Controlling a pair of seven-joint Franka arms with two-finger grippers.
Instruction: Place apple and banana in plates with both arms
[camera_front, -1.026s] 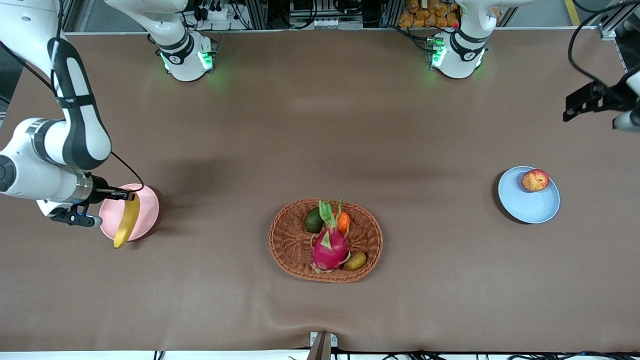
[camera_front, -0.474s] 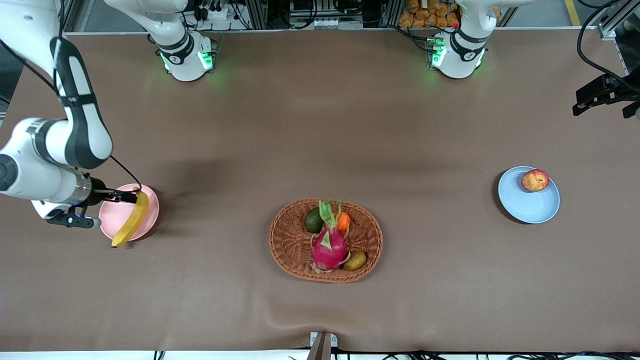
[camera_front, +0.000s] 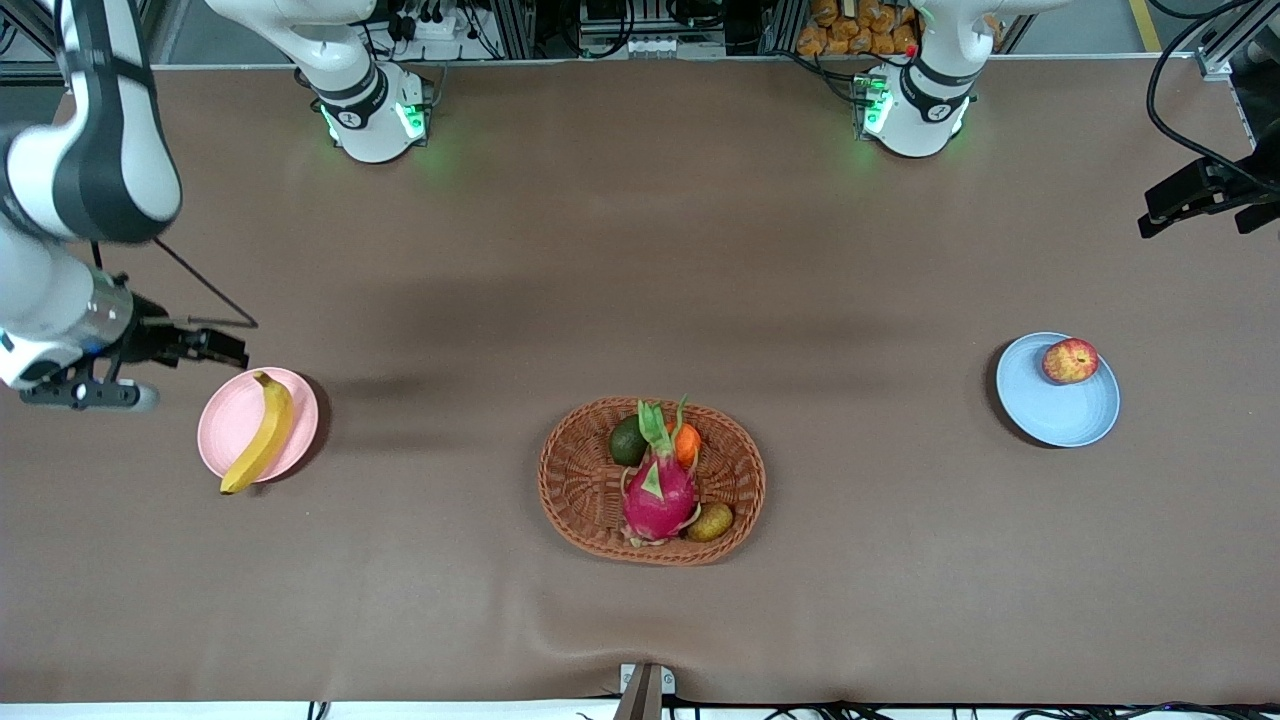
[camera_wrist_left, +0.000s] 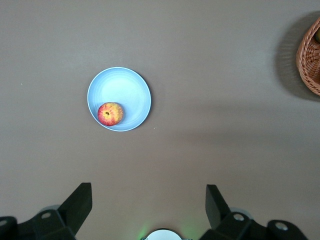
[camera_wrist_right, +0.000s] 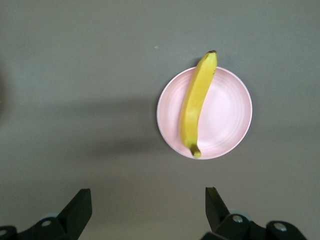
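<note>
banana (camera_front: 258, 433) lies across the pink plate (camera_front: 232, 425) under the empty, wide right tool (camera_wrist_right: 145, 207). left tool (camera_wrist_left: 147, 205), also wide, hangs above the blue plate (camera_wrist_left: 127, 90) holding the apple (camera_wrist_left: 110, 113); only the front view shows the whole basket (camera_front: 585, 490).

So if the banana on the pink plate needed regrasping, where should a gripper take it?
Probably at mid-length of the banana, from straight above, fingers across its narrow width. It lies flat across the pink plate, tip overhanging the rim, its sides free.
</note>
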